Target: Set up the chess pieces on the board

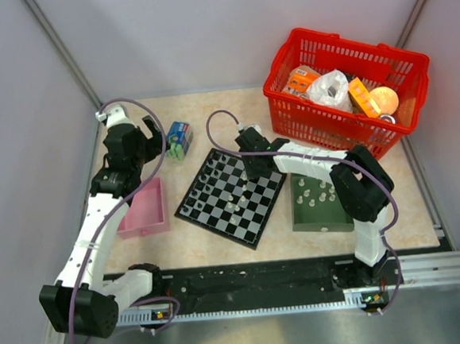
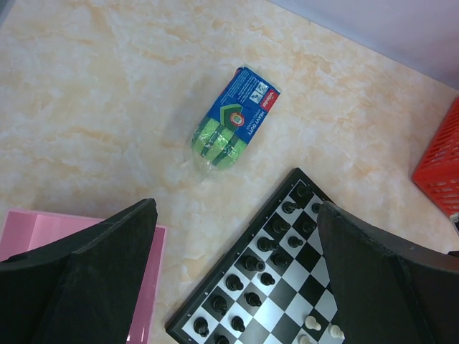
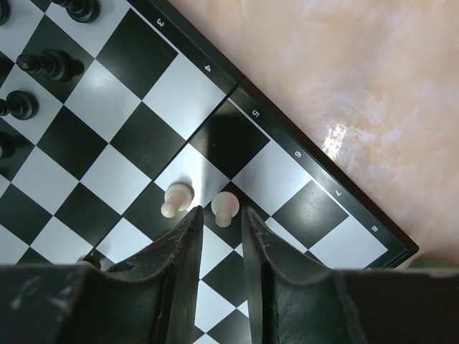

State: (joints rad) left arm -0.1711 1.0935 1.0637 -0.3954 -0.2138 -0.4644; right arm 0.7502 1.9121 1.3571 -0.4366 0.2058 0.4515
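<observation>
Two pale pawns (image 3: 178, 198) were seen on the checkered board (image 3: 179, 93), beige marbled table (image 3: 344, 79), grey walls (image 1: 203, 31), left gripper (image 2: 237, 209) spread wide, right gripper (image 3: 221, 213) nearly closed, hold unclear.

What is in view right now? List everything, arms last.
board: one, black and silvery-white, centre of table
green tray: one, green, right of the board
pink tray: one, pink, left of the board
sponge pack: one, blue-green, beyond the board
red basket: one, red, far right, holding packaged goods
dark chess pieces: many, black, board's far-left edge
pale chess pieces: several, whitish, board and green tray
left claw: one, black, open, near the pink tray
right claw: one, black, narrow at a pale piece; grip unclear
</observation>
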